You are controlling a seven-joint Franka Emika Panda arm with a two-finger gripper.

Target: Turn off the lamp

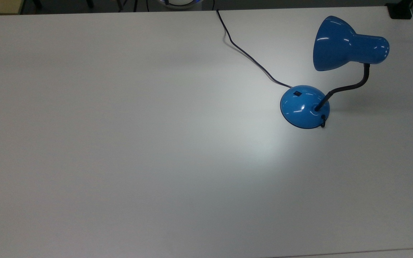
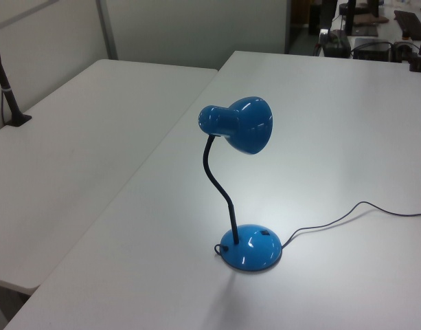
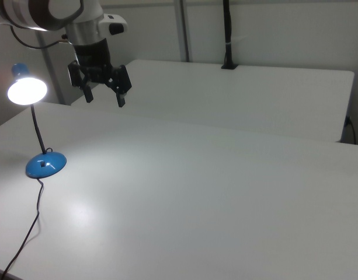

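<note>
The blue lamp (image 1: 346, 44) stands at the top view's right on a white table, its cone shade held up by a black gooseneck (image 1: 350, 86) over a round blue base (image 1: 304, 106). A small black switch (image 1: 297, 94) sits on the base. The lamp is lit: its shade glows white in the right view (image 3: 27, 90) and a bright patch lies on the table. In the left view the lamp (image 2: 241, 124) and its base (image 2: 251, 247) sit mid-table. My gripper (image 3: 104, 99) hangs open in the air, up and to the right of the shade in the right view, holding nothing.
A thin black cord (image 1: 244, 50) runs from the base to the table's far edge in the top view. A second white table (image 2: 73, 151) adjoins at the left view's left. A black post (image 3: 227, 35) is clamped to the far table.
</note>
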